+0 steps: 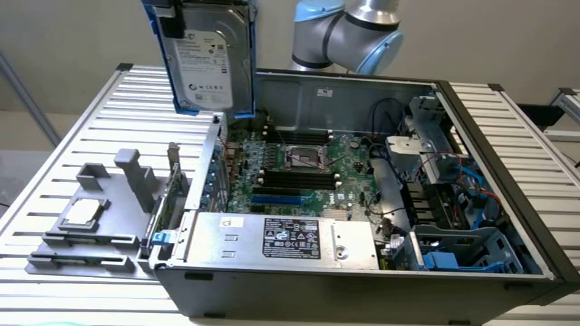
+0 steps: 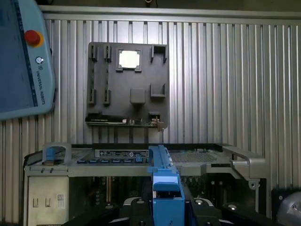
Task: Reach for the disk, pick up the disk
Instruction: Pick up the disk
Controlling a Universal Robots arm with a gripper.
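Exterior view: disk (image 1: 206,58) hangs upright, clear above the open computer case (image 1: 507,163). Wrist view: my gripper (image 2: 167,207) clenches its blue rail, so it's lifted free.

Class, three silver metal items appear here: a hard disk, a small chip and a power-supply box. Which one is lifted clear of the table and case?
The disk, upright in blue rails above the case; the chip and power-supply box rest low.

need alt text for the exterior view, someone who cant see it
A hard drive in blue caddy rails hangs upright in the air above the back left corner of an open computer case on a slatted metal table. A grey tray holding a small silver chip sits at the exterior view's left.
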